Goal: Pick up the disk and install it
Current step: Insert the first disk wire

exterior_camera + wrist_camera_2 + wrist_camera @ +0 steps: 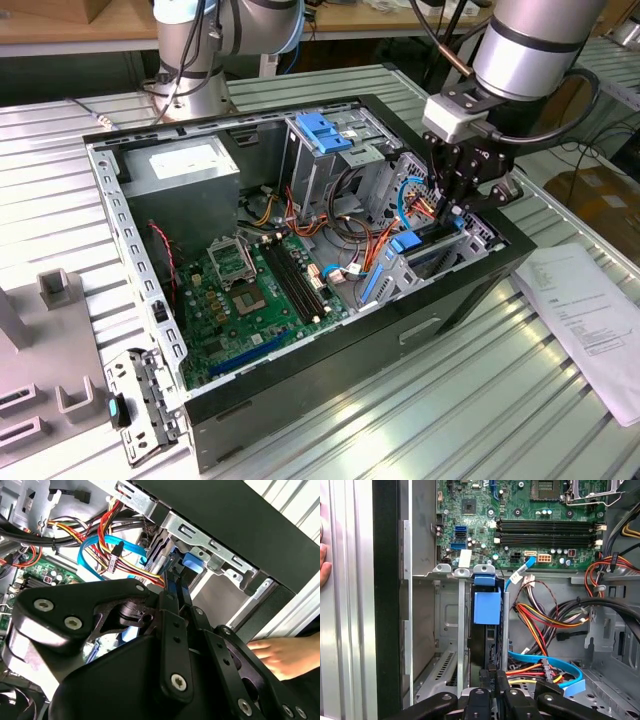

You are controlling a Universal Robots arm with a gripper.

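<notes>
We see an open PC case [330, 370] lying on its side on a slatted metal table [480, 400], motherboard [260, 290] facing up. The arm comes in from the exterior view's right, and the gripper [462, 205] hangs over the drive bay at the case's corner nearest that side. The disk [486, 625] stands on edge in the metal bay [447, 630], seated deep in the slot, w/ its blue carrier tab toward the motherboard; in the exterior view the blue rail [402, 262] shows low in the bay, just under the gripper. In the first wrist view the gripper [495, 676] has its fingers [485, 679] pressed close together at the disk's near edge, thin black tips side by side w/ barely a gap; whether they pinch the edge or just touch it we cannot tell. In the second wrist view the finger linkage [175, 625] runs down toward the disk's blue tab [194, 562]. Blue SATA ribbon [545, 662] and red/yellow/orange power leads [535, 620] lie beside the bay, close to the fingers but apart from the disk. A blue handle [325, 132] sits atop the upper drive cage, well apart from the gripper. A person's hand [285, 655] rests on the table outside the case wall. Paper sheets [590, 310] lie on the table at the exterior view's right.
</notes>
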